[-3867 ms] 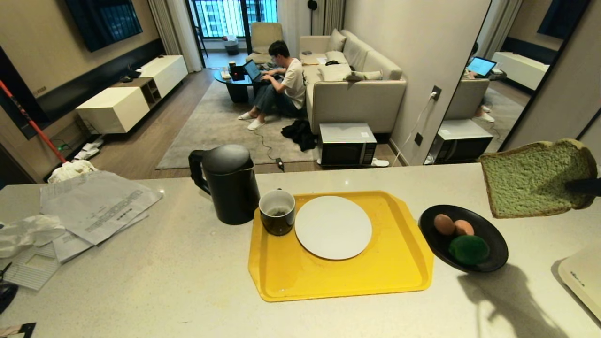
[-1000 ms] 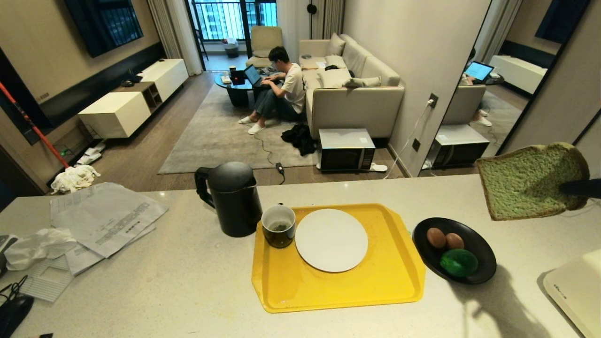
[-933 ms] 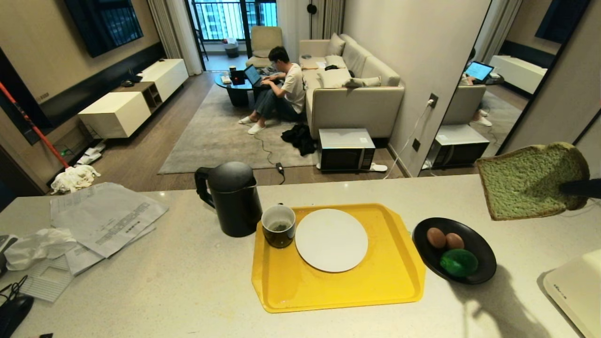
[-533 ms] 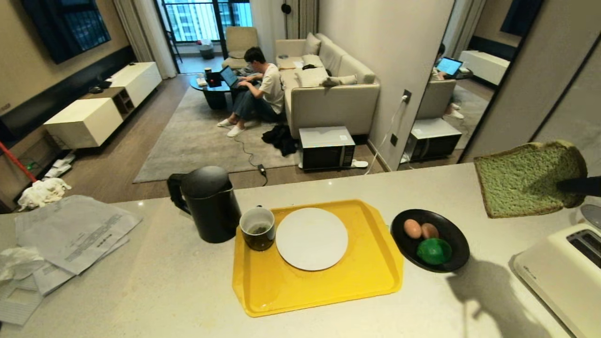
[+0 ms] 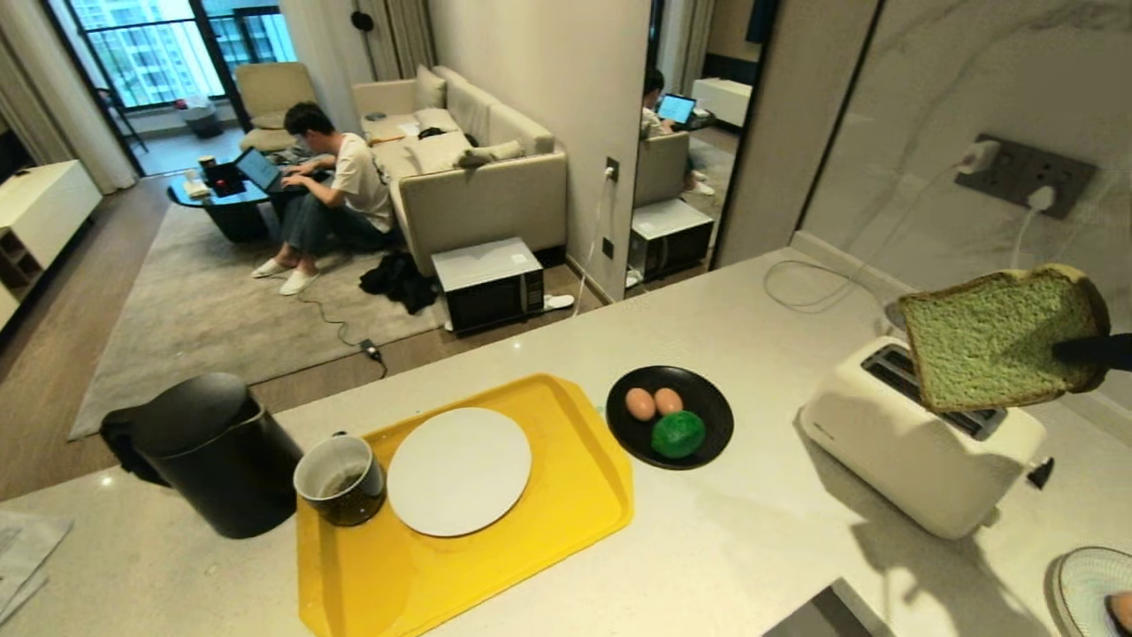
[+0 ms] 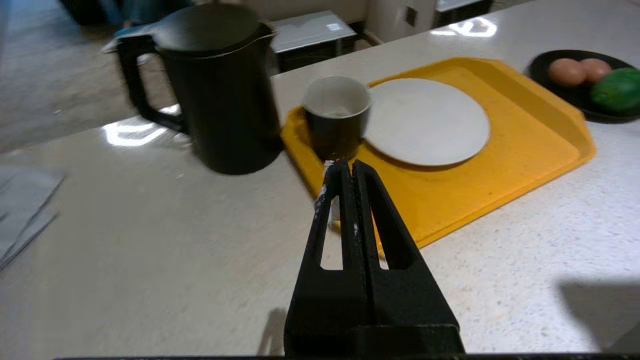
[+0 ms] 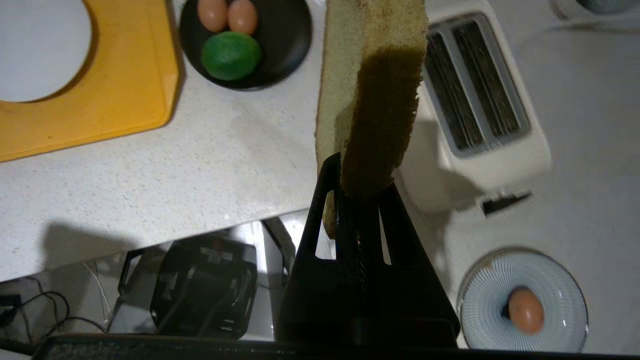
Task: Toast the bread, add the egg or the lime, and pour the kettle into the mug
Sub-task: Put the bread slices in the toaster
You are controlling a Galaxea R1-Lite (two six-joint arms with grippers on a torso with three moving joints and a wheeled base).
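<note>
While pinched, spongy square bread (image 5: 990,341) hangs over, seemingly, slotted toaster (image 5: 911,451).

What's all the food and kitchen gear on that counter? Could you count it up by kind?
Eggs: 3, two in the black bowl, one on the striped dish
Lime: 1
Bread: 1
Kettle: 1
Mug: 1
White plate: 1
Yellow tray: 1
Black bowl: 1
Striped dish: 1
Toaster: 1
Total: 12
</note>
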